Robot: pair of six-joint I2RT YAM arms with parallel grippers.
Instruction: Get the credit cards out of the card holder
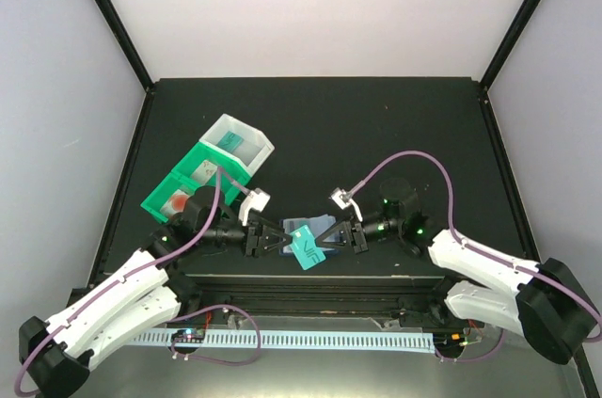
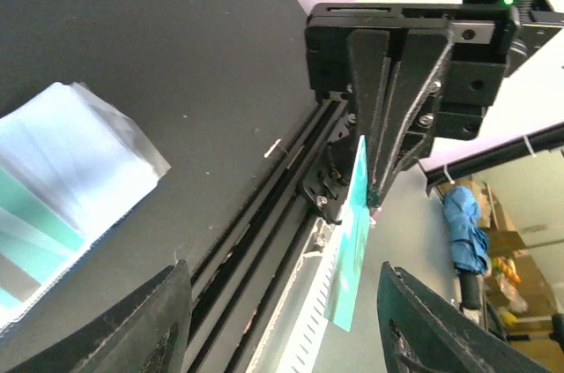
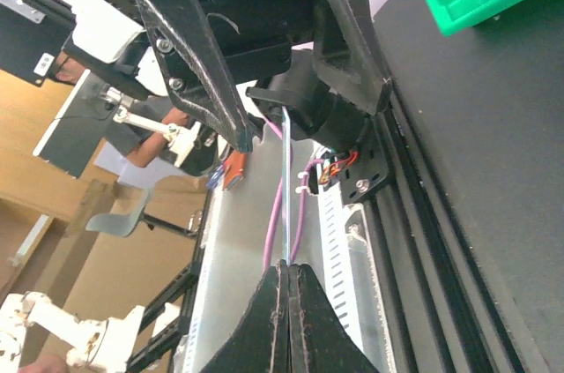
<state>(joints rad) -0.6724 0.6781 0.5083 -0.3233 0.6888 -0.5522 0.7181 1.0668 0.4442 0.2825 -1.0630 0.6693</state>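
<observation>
credit card [image 1: 306,250] clamped edge-on in right gripper [image 3: 286,272], nearside of card holder [image 1: 315,225]; left gripper [image 1: 280,242] parted astride, seemingly for handover.

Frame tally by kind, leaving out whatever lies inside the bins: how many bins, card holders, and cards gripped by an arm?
Bins: 2, green bin and white bin
Holders: 1, the card holder
Gripped cards: 1, teal card in the right gripper
Total: 4
</observation>
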